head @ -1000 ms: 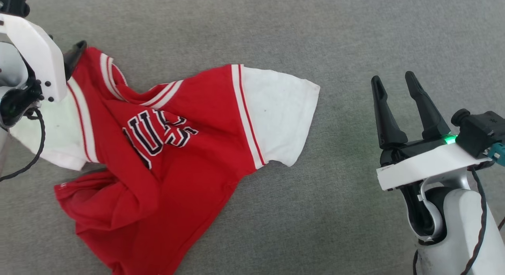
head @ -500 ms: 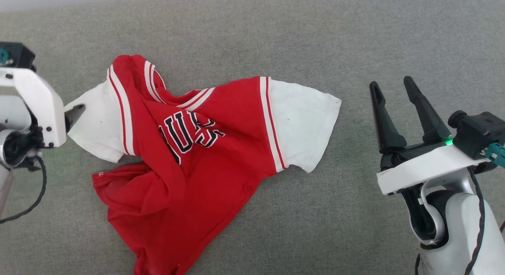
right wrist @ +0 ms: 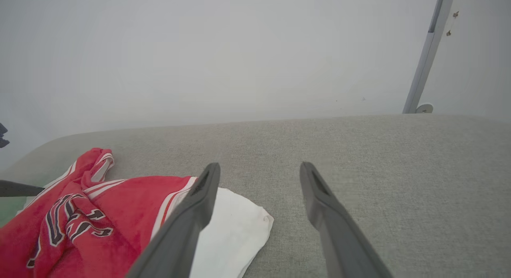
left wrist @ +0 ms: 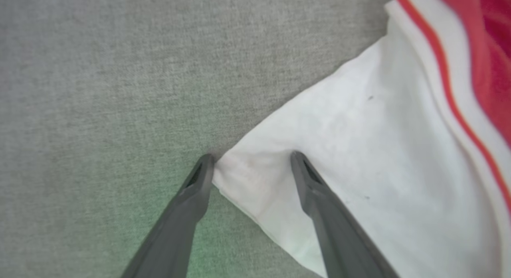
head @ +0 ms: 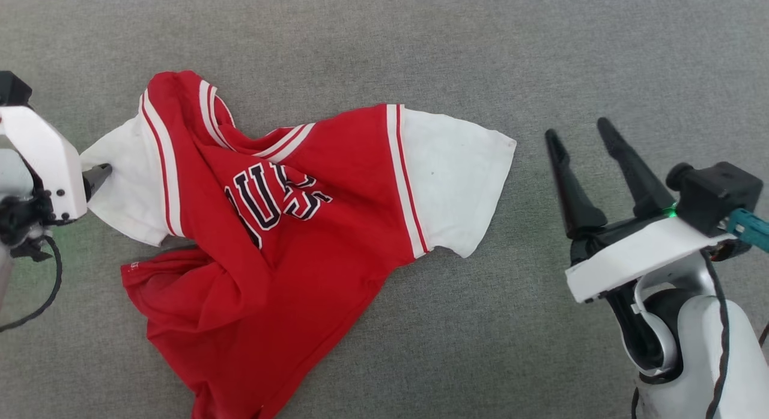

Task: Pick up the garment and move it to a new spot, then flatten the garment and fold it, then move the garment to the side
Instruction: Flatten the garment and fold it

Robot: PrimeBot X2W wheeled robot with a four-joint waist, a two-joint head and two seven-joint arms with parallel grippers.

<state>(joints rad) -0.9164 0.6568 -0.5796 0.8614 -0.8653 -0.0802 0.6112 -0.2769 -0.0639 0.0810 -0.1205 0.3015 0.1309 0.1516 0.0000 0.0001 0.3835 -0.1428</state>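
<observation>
Left gripper (left wrist: 251, 160): jaws are standing spread and released, gripping nothing, with the corner of the near white sleeve (left wrist: 359, 170) lying between the fingers.
Right gripper (head: 575, 129): is standing spread and empty, near the far white sleeve (head: 456, 190) but apart from it.
Garment (head: 312, 238): is lying crumpled on the grey cushion (head: 541, 46). Its sleeves are stretching left to right, the collar pointing away and the hem trailing toward the robot.

We see bare grey fabric surface (head: 601, 58) along its far edge and right side — the crumpled garment (head: 288, 238) blocks the left.
</observation>
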